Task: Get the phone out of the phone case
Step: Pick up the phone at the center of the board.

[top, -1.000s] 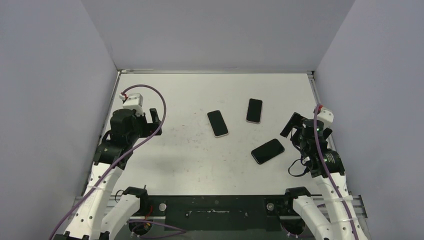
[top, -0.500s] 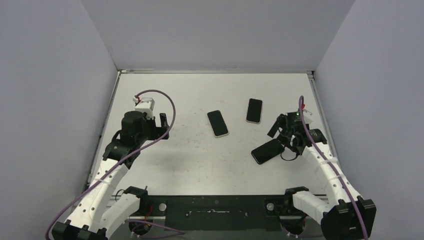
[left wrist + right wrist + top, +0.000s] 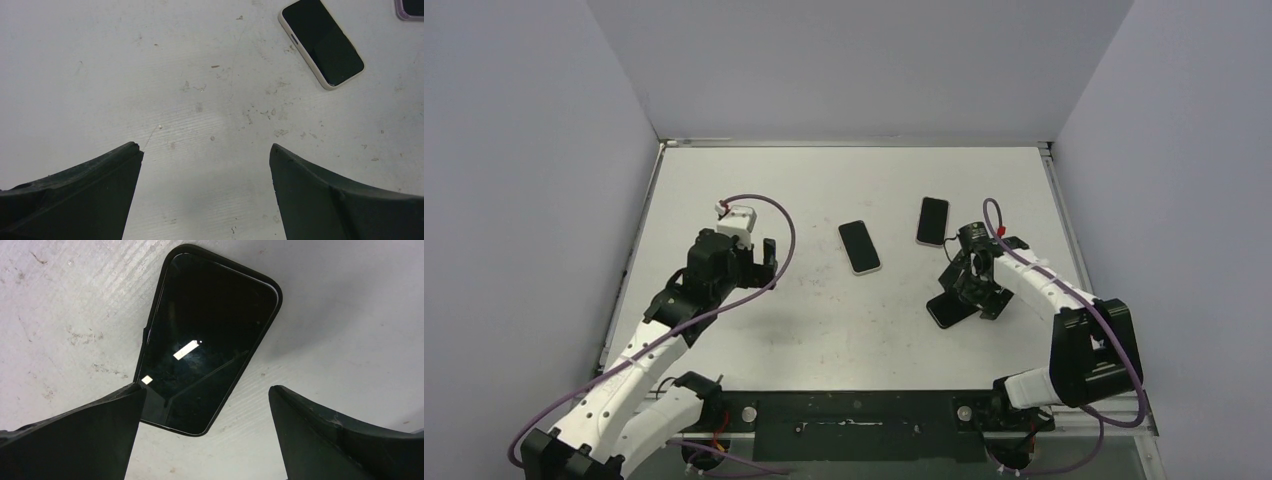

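Three phones lie face up on the white table. A black-cased phone (image 3: 943,311) lies at the right, its far end hidden under my right gripper (image 3: 974,282). In the right wrist view this phone (image 3: 210,335) lies flat between and ahead of the open jaws of my right gripper (image 3: 205,389); the left finger overlaps its near corner. A white-cased phone (image 3: 859,246) lies mid-table and also shows in the left wrist view (image 3: 321,42). A pink-cased phone (image 3: 933,221) lies behind it. My left gripper (image 3: 762,262) is open and empty above bare table (image 3: 206,146).
Grey walls close in the table (image 3: 824,190) at the left, back and right. An edge of the pink-cased phone (image 3: 411,7) shows at the top right of the left wrist view. Purple cables loop over both arms.
My right arm has stretched forward and left, bringing its open gripper down over the black-cased phone. My left arm has moved slightly down and right toward the table's middle. The phones have not moved.
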{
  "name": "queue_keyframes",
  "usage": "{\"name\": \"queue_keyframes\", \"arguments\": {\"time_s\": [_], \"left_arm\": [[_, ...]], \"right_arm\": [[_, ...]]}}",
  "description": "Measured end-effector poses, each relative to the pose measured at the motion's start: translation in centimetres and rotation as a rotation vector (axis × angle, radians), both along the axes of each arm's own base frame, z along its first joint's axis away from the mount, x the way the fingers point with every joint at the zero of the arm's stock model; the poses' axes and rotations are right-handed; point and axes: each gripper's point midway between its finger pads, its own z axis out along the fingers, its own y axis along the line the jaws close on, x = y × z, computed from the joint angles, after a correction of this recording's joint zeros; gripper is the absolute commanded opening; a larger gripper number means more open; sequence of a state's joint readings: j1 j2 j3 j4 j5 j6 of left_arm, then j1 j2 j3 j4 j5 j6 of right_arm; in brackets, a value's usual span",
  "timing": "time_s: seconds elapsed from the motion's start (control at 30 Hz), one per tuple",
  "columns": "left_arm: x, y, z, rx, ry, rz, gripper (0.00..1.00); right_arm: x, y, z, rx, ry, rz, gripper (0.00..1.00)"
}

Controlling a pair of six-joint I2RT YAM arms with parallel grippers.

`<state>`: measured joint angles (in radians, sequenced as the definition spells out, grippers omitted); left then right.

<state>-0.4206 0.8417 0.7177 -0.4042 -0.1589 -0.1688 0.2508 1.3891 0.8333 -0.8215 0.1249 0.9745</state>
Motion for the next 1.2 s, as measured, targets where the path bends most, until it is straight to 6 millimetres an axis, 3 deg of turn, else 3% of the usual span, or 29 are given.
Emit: {"name": "queue_keyframes", "arguments": {"time_s": [0.2, 0.43, 0.67, 1.03, 1.2], "left_arm": [[-0.7, -1.4, 0.2, 0.018, -0.023, -0.052, 0.97], [-1.9, -2.6, 2.0, 0.006, -0.098, -0.099, 0.97], [-2.2, -2.6, 2.5, 0.005, -0.12, -0.099, 0.97], [-1.5, -1.7, 1.9, 0.027, -0.101, -0.052, 0.97], [-1.5, -1.8, 1.7, 0.03, -0.097, -0.056, 0.97]], "right_arm": [[0.2, 0.4, -1.3, 0.004, 0.029, -0.042, 1.0], [0.7, 0.6, -1.9, 0.011, 0.03, -0.08, 1.0], [2.1, 0.9, -0.8, 0.016, -0.017, -0.099, 1.0], [0.8, -0.1, -1.7, -0.043, 0.05, -0.129, 1.0], [1.3, -0.1, -1.9, -0.043, 0.046, -0.125, 1.0]]}}
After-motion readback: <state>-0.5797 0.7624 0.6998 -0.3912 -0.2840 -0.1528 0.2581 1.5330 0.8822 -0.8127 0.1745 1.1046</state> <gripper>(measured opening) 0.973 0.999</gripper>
